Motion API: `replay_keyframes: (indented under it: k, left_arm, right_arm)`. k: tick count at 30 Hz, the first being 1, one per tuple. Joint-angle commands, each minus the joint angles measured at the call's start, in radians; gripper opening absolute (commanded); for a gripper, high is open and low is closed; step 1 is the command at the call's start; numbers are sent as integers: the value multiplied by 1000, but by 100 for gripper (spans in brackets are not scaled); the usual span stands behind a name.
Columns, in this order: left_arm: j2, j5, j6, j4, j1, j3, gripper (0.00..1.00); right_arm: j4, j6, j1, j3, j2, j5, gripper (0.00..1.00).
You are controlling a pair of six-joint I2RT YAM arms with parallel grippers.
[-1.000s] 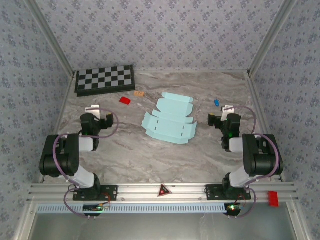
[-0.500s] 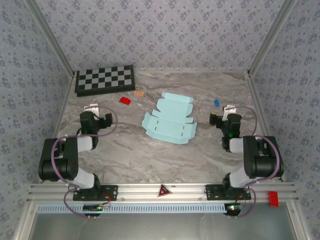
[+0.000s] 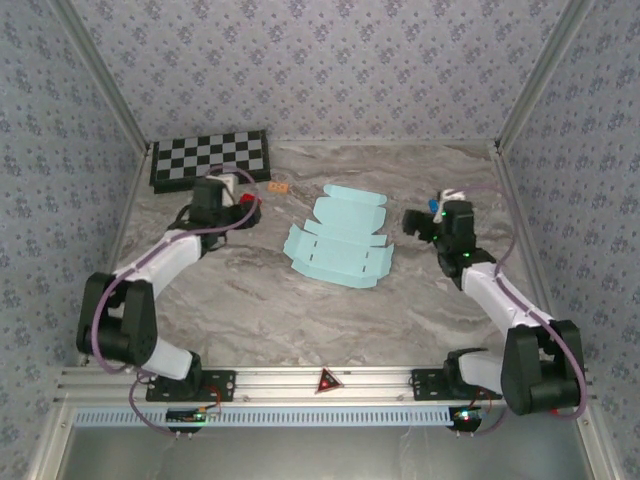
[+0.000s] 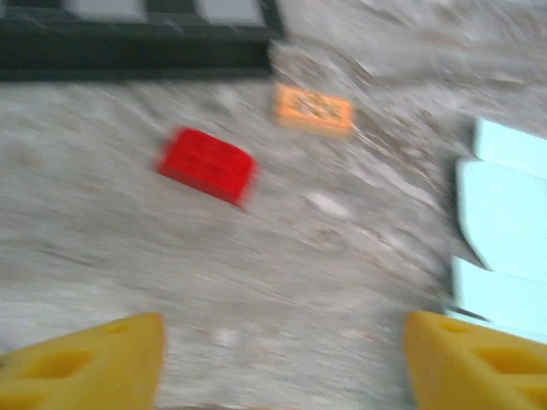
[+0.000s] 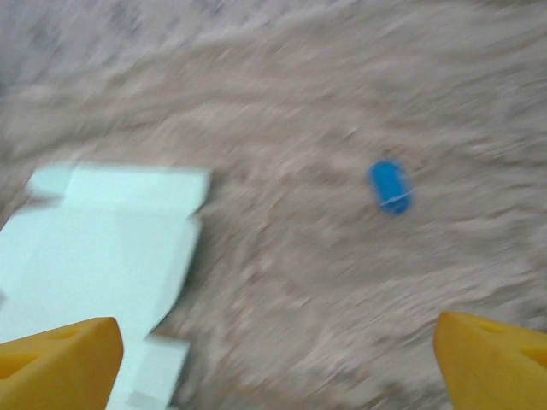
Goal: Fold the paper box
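Both arms have stretched away from their folded poses near the bases since the earlier frames, while the sheet has not shifted. We see the left claw over the far left of the worktop. In its wrist view the left claw has yellow fingers spread wide apart, with nothing between them. Ahead of it lies a small red block, and beyond that an orange tile and the dark edge of the checkerboard. From above, the red block sits right at the claw tip, the orange tile is just past it, and the checkerboard occupies the far left corner.

The right claw is likewise spread and empty in its wrist view. A small blue piece lies ahead of it, close to the wrist from above.

The paper box lies flat and unfolded at mid-worktop, between the two claws and touched by neither. Its edge enters the left wrist view at right and the right wrist view at left. Both wrist views are blurred.
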Motion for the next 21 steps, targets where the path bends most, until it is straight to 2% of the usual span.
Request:
replay_keyframes:
  k: [1,3,8,10,15,21]
  left_arm:
    - [98,110,-27,-137,-67,143,51]
    - [171,168,-28,-155,-105,220,36]
    - [336,250,9,-199,-176,390,13]
    - [412,287,23,-235,-193,468,1]
    - [549,313,44,-296,-222,602,0]
    - [643,296,41,-325,-241,655,0]
  right_arm:
    - [-129,68,117,26,-1,-18,86]
    - [-134,86,175,26,6,-19,77]
    - [-90,116,277,11,62,-60,46]
    - [-85,134,307,17,99,-78,34]
    - [-47,173,361,26,195,-88,13]
    - [-39,210,387,31,277,-40,9]
